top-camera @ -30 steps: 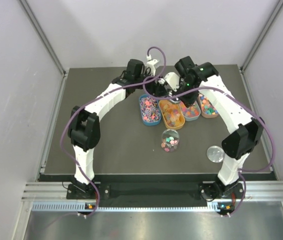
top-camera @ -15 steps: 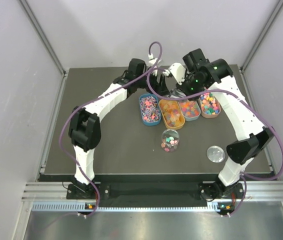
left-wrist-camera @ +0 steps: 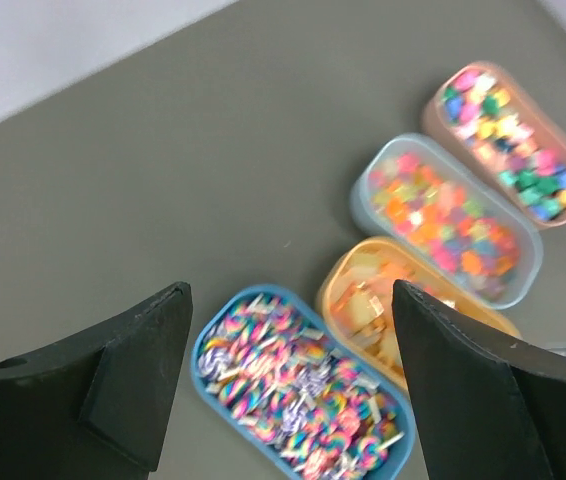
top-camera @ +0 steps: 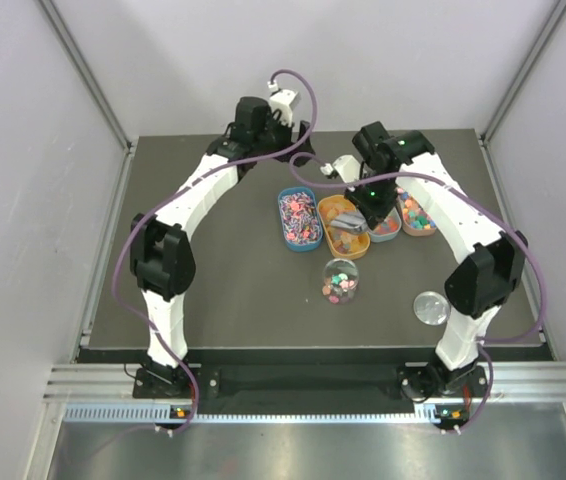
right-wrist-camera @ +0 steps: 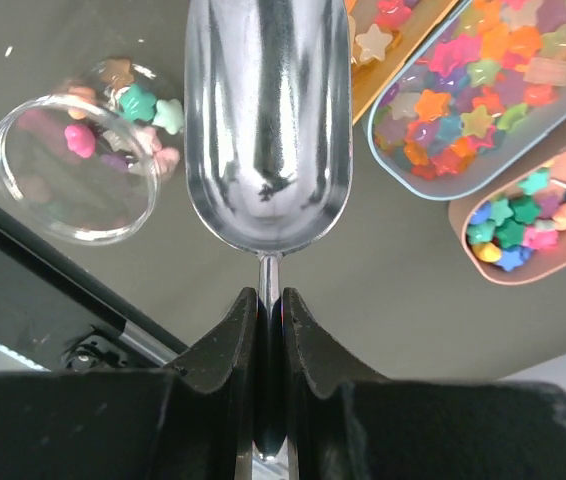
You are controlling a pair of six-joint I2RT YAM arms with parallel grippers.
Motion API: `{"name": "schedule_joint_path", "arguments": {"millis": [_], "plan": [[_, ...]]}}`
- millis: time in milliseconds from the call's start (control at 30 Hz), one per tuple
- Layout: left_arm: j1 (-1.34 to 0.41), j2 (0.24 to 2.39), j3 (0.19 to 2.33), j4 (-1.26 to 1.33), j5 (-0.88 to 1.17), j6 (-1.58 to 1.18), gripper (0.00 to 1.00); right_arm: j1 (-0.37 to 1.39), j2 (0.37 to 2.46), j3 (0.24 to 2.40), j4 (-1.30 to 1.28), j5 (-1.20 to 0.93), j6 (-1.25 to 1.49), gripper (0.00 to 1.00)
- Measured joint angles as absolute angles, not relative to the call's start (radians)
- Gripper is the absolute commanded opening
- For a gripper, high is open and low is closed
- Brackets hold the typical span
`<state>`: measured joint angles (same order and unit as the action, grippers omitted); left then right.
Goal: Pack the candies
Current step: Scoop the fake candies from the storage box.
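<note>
Four oval trays [left-wrist-camera: 361,190] on the bench [left-wrist-camera: 163,150] hold the candies [left-wrist-camera: 443,215] — a few more sit in the clear jar [right-wrist-camera: 73,170]. My right jaws are clamped on the handle of the metal scoop [right-wrist-camera: 268,120], above the orange tray [left-wrist-camera: 325,295]; my left jaws gape wide over the trays.

text: none readable | labels: none | brands: none | numbers: none | signs: none

The top camera looks down from behind the near edge over the whole table [top-camera: 213,290]; both wrist cameras face downward, closer, sharing the light-blue tray [left-wrist-camera: 361,190] of candies [left-wrist-camera: 443,215].
</note>
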<state>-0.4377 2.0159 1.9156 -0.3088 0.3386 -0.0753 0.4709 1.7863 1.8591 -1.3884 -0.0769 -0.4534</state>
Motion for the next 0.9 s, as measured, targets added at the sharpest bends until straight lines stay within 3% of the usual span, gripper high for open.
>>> {"name": "schedule_joint_path", "arguments": {"millis": [300, 900], "plan": [[-0.415, 1.977, 1.707, -0.288, 0.32, -0.08, 0.86, 0.457, 1.908, 1.795, -1.365, -0.062, -0.42, 0.0], [-0.424, 2.049, 1.733, -0.209, 0.393, -0.123, 0.86, 0.455, 1.953, 1.772, -1.356, 0.0, -0.397, 0.0]]}}
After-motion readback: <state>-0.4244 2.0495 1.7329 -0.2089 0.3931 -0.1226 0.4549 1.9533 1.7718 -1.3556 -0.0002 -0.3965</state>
